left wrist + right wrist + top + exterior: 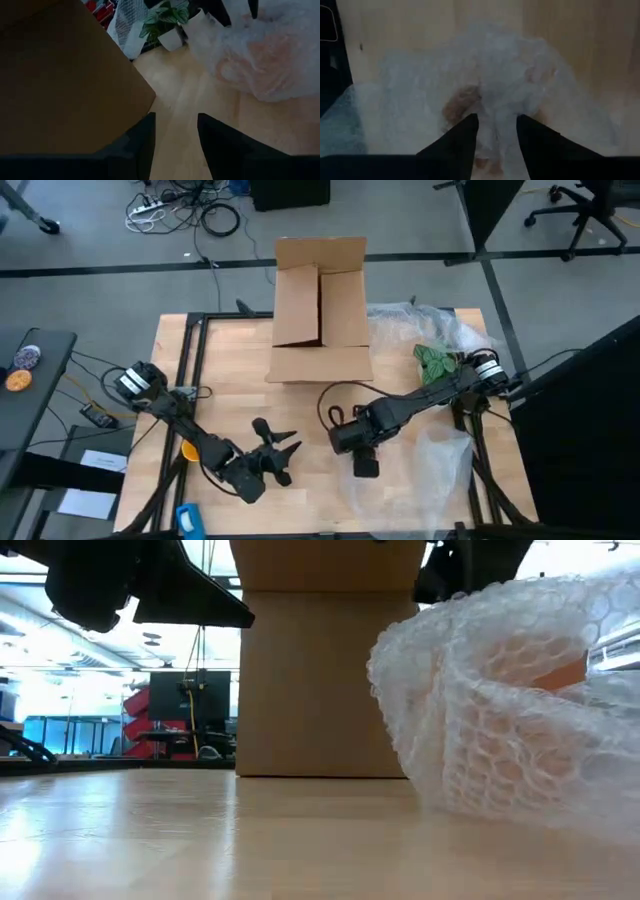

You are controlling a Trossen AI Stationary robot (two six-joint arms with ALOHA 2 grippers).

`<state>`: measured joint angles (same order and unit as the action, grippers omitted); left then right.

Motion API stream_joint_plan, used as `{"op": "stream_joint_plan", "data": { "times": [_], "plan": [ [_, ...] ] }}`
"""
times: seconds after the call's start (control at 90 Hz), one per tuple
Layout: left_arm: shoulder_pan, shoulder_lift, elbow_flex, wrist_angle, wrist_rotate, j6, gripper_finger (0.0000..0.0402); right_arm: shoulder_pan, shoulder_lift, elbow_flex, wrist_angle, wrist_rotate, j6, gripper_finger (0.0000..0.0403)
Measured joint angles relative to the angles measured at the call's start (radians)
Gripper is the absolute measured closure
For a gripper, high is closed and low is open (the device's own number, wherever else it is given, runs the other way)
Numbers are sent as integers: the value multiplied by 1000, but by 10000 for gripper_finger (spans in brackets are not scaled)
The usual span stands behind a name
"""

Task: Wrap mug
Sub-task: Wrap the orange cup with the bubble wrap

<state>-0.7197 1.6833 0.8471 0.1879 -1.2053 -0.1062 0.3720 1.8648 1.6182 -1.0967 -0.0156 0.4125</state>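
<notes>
- From above, my right gripper (365,463) hangs low over the near right part of the pale wooden table (230,370), its arm stretched in from the far right edge. Just beyond my fingertips lies a crinkly clear bubble wrap sheet (435,465); from here I cannot make out the mug in it. My left gripper (285,455) sits well off to the side, fingers spread, above bare wood. Ahead of both stands an open cardboard box (320,305), flaps up, with a small leafy plant (435,362) and more clear plastic beside it.
- At table height, the bubble wrap (500,720) shows as a rounded, bubbled mound resting on the wood, and an orange patch of the mug (562,672) glows through it, something the top view hides. The box (320,680) rises flat and brown behind.
- My left wrist camera looks past two dark fingers (142,145) parted over bare wood, the box wall (60,75) close alongside, the wrapped bundle (260,55) farther off with a faint orange loop inside.
- My right wrist camera shows my fingers (465,137) apart, released, holding nothing, poised right over the puffy wrap (490,80). Orange blurs of the mug (462,102) show through the plastic, just ahead of my fingertips.
</notes>
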Motion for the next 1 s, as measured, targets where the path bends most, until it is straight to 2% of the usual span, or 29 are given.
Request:
{"op": "stream_joint_plan", "data": {
  "times": [0.233,0.422,0.689,0.878,1.0],
  "plan": [
    [0,0,0,-1,0,6,271,9,-1,36,-80,2,31,284],
    [0,0,0,-1,1,9,271,36,-3,36,-32,8,17,284],
    [0,0,0,-3,2,1,271,33,-3,-124,126,12,28,298],
    [0,0,0,0,4,-3,271,1,-3,-285,294,-22,38,322],
    [0,0,0,1,6,-7,271,-14,-10,-329,333,-27,51,341]
  ]
}}
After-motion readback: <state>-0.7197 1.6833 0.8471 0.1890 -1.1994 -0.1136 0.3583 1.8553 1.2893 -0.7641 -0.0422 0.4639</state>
